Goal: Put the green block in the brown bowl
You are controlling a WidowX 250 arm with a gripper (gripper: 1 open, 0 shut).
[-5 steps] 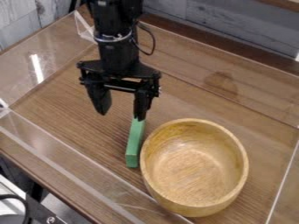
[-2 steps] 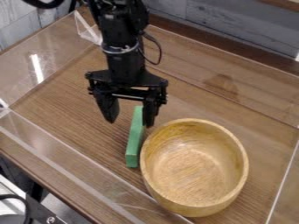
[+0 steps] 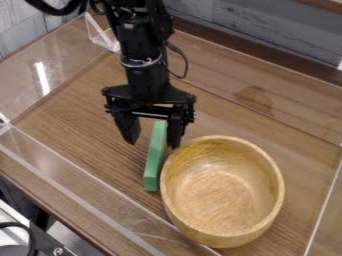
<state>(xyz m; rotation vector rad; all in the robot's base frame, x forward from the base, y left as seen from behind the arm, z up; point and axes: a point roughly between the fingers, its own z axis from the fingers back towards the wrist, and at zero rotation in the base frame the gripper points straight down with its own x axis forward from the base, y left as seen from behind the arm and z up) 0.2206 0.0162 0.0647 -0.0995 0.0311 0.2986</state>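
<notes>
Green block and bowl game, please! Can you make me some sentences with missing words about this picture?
1. The green block lies on the ____, not in the bowl.
2. The brown bowl has ____ inside it.
3. The claw is ____, with one finger on each side of the block's far end.
4. The bowl is made of ____.

Missing words: table; nothing; open; wood

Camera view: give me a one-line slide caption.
Open gripper pointing down over the far end of the green block, which lies on the table beside the empty brown bowl.
</notes>
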